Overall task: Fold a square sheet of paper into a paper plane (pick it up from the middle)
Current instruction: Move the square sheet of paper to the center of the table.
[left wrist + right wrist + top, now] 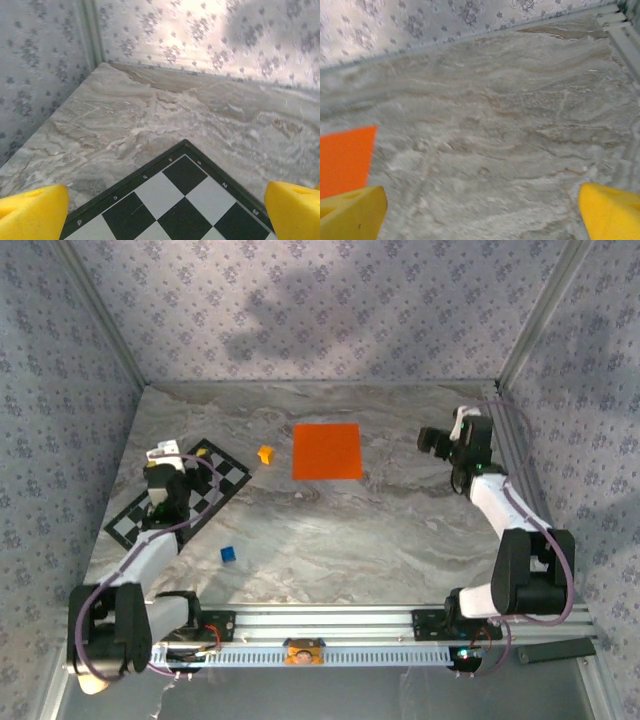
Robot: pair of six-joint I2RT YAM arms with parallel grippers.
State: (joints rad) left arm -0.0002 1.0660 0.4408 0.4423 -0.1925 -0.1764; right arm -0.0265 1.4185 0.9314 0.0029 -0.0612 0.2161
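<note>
A grey marbled bench [400,530], walled round with pale flowered paper, carries the whole scene. The square sheet of paper [327,451] lies flat toward the far middle of it, between the two arms. A small yellow-orange cube [265,454] sits just beside its left edge, and a blue cube [228,554] lies well apart, nearer the bases. The sheet shows no crease and no point, so the task looks to be at its very first step: reaching for the paper, with no fold made yet. Being square, it has no long axis and points nowhere; its edges run roughly in line with the bench's edges. The left hand [180,452] hangs over a black-and-white checkered board [225,480], its yellow fingers spread wide and holding nothing, the board's squares showing between them in the wrist view [162,212]. The right hand [435,440] is likewise wide open and empty, above bare bench, with a corner of the orange sheet [345,160] at the left of its own view. It seems the nearer of the two. The next move, as I judge it, calls for a hand to come over the sheet's centre, descend upright, and pinch thin paper lying flush on the bench, which gives the fingers little to bite.
</note>
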